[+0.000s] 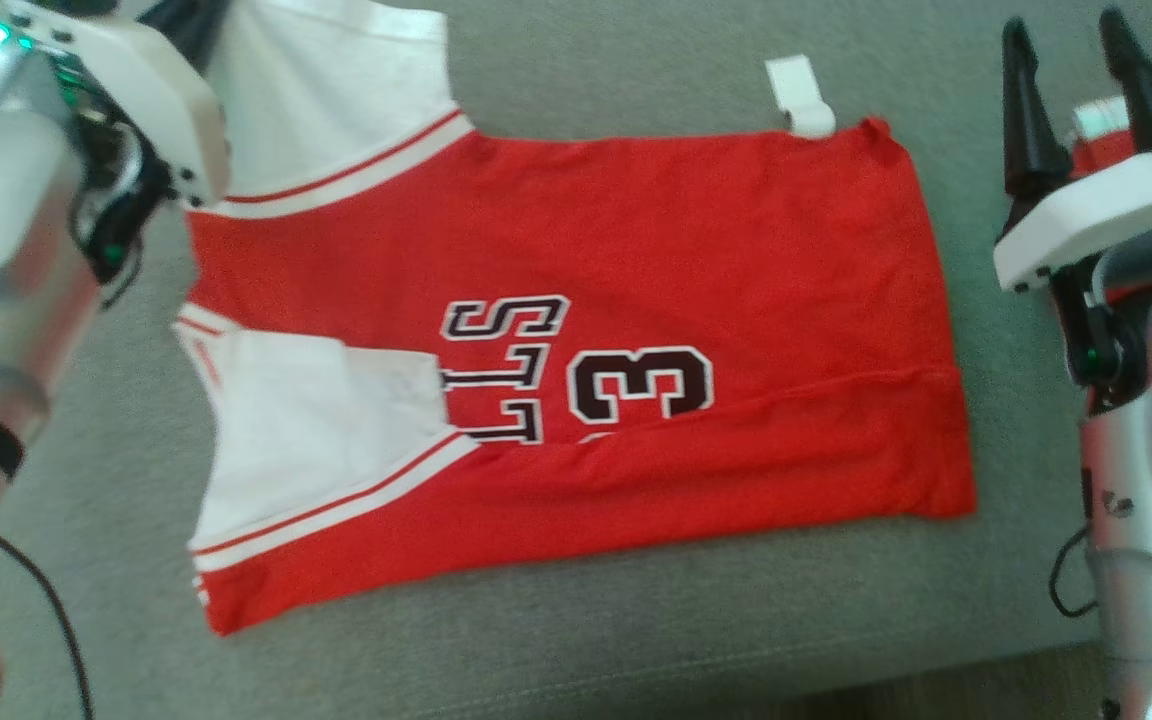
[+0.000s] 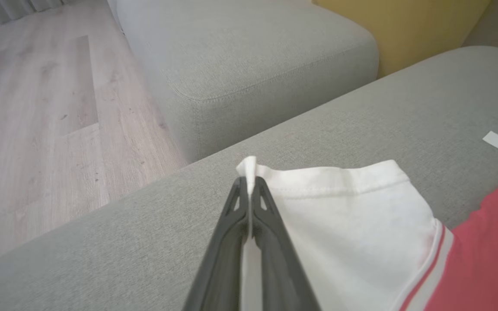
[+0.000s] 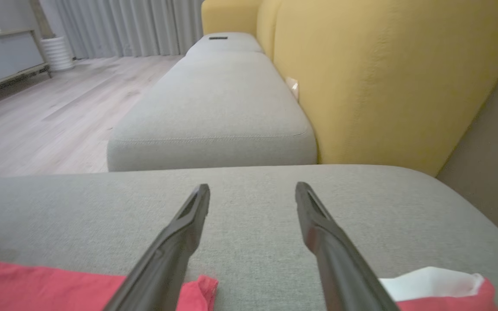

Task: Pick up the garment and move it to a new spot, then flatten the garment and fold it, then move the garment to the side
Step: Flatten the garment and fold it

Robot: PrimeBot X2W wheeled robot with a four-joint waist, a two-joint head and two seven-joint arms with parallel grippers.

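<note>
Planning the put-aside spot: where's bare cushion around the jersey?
Free: the cushion strip along the jersey's near edge; the far strip between white sleeve and tag; the neighbouring cushion. Crowded: left end, left gripper jaws shut on the sleeve; right end, open right gripper by more red cloth.

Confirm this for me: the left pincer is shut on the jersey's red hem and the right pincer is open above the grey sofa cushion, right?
Not quite. The left pincer is shut on the jersey's white sleeve, not its red hem, as the left wrist view shows. The right pincer is open above the grey sofa cushion.
</note>
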